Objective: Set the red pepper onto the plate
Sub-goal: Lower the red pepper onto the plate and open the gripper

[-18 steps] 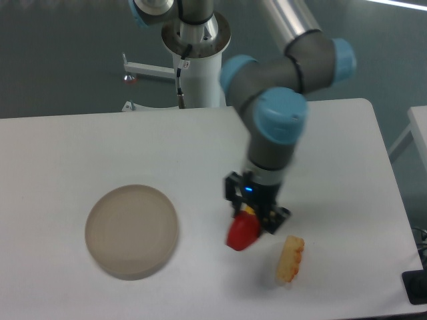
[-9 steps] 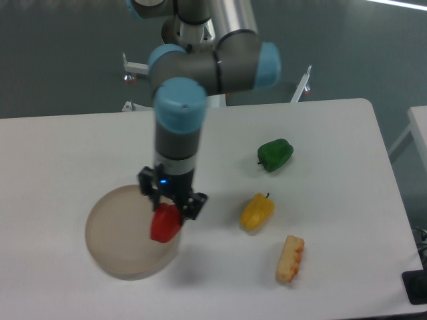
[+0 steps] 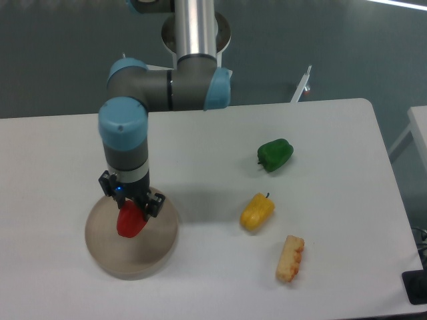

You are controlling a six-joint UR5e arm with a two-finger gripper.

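Observation:
The red pepper (image 3: 130, 223) is glossy and bright red, held by my gripper (image 3: 131, 208), which is shut on its top. It hangs over the middle of the plate (image 3: 160, 248), a round beige-grey disc at the table's front left. The pepper does not touch the plate surface. The arm comes down from above, its blue-capped wrist directly over the pepper.
A green pepper (image 3: 275, 154) lies right of centre, a yellow pepper (image 3: 257, 211) below it, and a yellow-orange corn-like piece (image 3: 290, 258) near the front right. The robot base stands at the back centre.
My gripper has carried the red pepper leftward from near the yellow piece, across the plate's right edge, to over the plate's middle.

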